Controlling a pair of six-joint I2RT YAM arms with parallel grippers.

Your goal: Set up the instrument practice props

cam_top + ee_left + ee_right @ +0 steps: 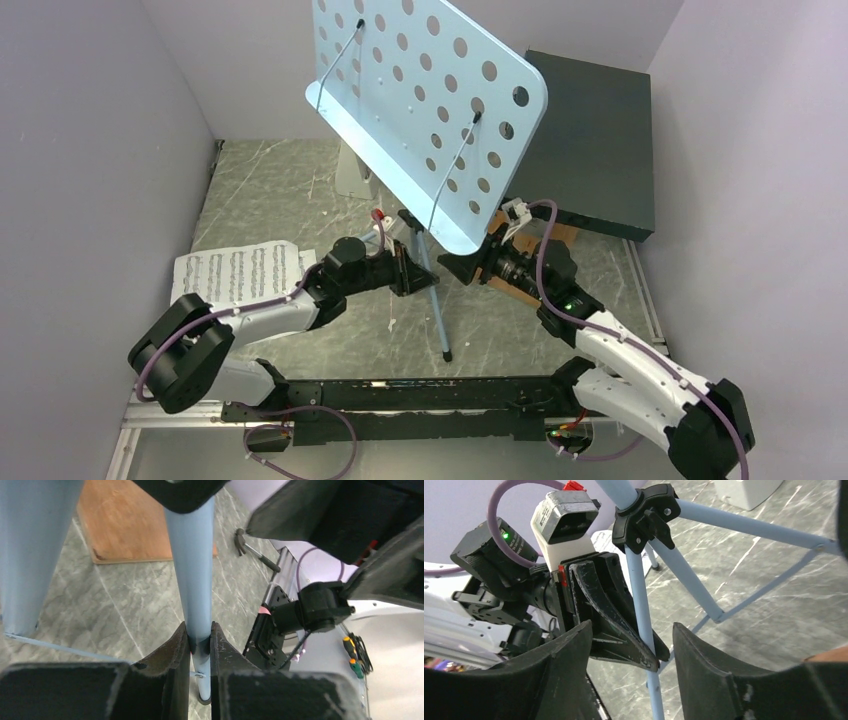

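Left jaws clamping stand leg (194,580), right jaws parted, seemingly near

Bright, even light; possibly soft wrist foregrounds.

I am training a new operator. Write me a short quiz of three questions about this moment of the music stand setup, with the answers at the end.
1. True or false: the left gripper is closed on a tripod leg of the music stand.
2. Fill in the missing word: the fingers of the right gripper stand ____ and hold nothing.
3. Where are the sheet-music pages?
A. On the desk of the stand
B. Flat on the table, partly under the left arm
C. Held by the right gripper

Key: 1 true; 2 open; 3 B.
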